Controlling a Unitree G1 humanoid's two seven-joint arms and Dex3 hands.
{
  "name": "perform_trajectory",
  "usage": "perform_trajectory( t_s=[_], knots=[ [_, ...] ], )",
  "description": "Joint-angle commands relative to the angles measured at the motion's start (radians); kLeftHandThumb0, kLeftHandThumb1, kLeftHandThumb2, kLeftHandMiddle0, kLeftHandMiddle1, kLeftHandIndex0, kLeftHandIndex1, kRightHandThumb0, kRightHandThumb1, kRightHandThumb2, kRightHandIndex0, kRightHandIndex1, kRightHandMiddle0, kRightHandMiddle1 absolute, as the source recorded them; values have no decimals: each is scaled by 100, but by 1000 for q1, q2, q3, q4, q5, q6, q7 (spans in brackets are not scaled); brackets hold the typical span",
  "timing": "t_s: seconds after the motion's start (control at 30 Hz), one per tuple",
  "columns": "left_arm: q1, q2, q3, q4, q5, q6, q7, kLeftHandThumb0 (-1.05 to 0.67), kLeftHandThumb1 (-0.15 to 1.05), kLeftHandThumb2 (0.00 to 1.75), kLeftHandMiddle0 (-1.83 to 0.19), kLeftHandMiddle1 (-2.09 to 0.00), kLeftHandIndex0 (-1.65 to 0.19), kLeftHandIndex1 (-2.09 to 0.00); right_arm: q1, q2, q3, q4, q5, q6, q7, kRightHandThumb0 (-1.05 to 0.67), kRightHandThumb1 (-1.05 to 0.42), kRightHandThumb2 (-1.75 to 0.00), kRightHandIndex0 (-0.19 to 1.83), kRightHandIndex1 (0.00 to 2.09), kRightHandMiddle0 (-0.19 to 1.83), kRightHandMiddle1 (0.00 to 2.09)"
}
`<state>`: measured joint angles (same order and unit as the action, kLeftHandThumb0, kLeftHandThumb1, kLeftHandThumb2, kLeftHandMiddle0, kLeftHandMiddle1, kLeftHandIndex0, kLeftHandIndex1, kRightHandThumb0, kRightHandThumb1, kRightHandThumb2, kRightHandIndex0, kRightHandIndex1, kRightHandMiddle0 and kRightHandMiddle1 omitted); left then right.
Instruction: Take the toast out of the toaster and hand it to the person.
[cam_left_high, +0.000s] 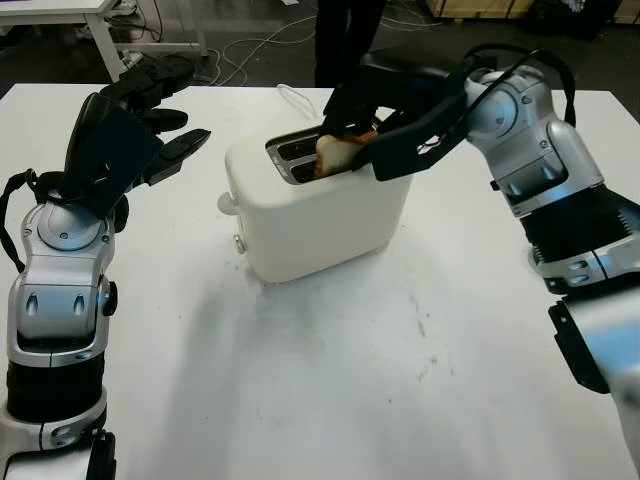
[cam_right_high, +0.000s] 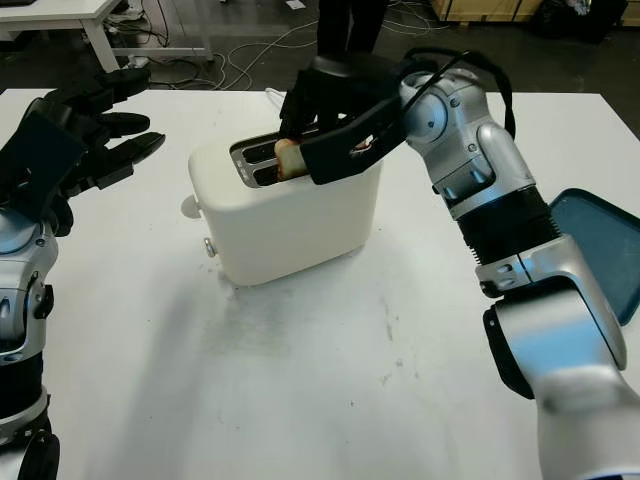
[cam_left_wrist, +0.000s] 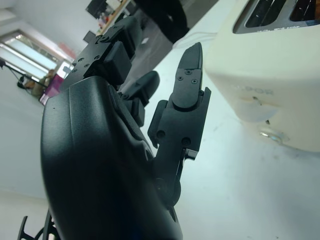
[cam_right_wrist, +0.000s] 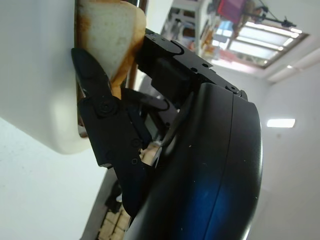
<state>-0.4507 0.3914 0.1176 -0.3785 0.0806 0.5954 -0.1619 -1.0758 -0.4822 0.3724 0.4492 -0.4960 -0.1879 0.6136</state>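
Note:
A white toaster (cam_left_high: 320, 215) stands in the middle of the white table (cam_left_high: 330, 400). A slice of toast (cam_left_high: 335, 152) pokes up out of its near slot. My right hand (cam_left_high: 372, 132) reaches over the toaster's top from the right and is still partly open around the toast. In the right wrist view one black finger (cam_right_wrist: 92, 80) is at the toast's pale face (cam_right_wrist: 112, 35) and other fingers sit behind it. My left hand (cam_left_high: 150, 130) hangs open above the table, left of the toaster and clear of it; the left wrist view shows the toaster's side (cam_left_wrist: 280, 85) beyond it.
A person in dark trousers (cam_left_high: 345, 40) stands past the table's far edge, behind the toaster. A white cable (cam_left_high: 293, 97) runs from the toaster's back. A blue tray (cam_right_high: 600, 250) lies at the table's right edge. Cables and a desk leg lie on the floor beyond.

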Motion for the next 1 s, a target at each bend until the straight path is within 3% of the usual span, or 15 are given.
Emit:
perform_trajectory(
  t_s=[0.0, 0.3, 0.83, 0.9, 0.97],
  knots=[
    [5, 9, -1, -3, 12, -15, 6, -23, 92, 10, -29, -71, -48, -17, 19, 6, 20, 28, -12, -33, -4, -30, -70, -1, 79, 94, 113, 10],
    [5, 4, 2, -5, 7, -11, 7, -23, 92, 10, -29, -70, -48, -15, 24, 7, 39, 70, -18, -61, -23, -29, -71, 0, 85, 111, 118, 15],
    [4, 5, 1, -4, 13, -11, 10, -21, 92, 10, -30, -70, -50, -14, 17, 21, 66, 90, -19, -32, 22, -28, -72, 0, 89, 108, 122, 25],
    [3, 4, 1, -4, 13, -11, 10, -22, 92, 10, -30, -70, -50, -14, 19, 20, 69, 96, -16, -43, 29, -29, -71, 0, 88, 114, 114, 44],
    [4, 4, 2, -6, 12, -11, 9, -22, 92, 10, -30, -70, -50, -14, 22, 18, 73, 98, -17, -53, 30, -32, -71, 0, 87, 124, 98, 82]
  ],
)
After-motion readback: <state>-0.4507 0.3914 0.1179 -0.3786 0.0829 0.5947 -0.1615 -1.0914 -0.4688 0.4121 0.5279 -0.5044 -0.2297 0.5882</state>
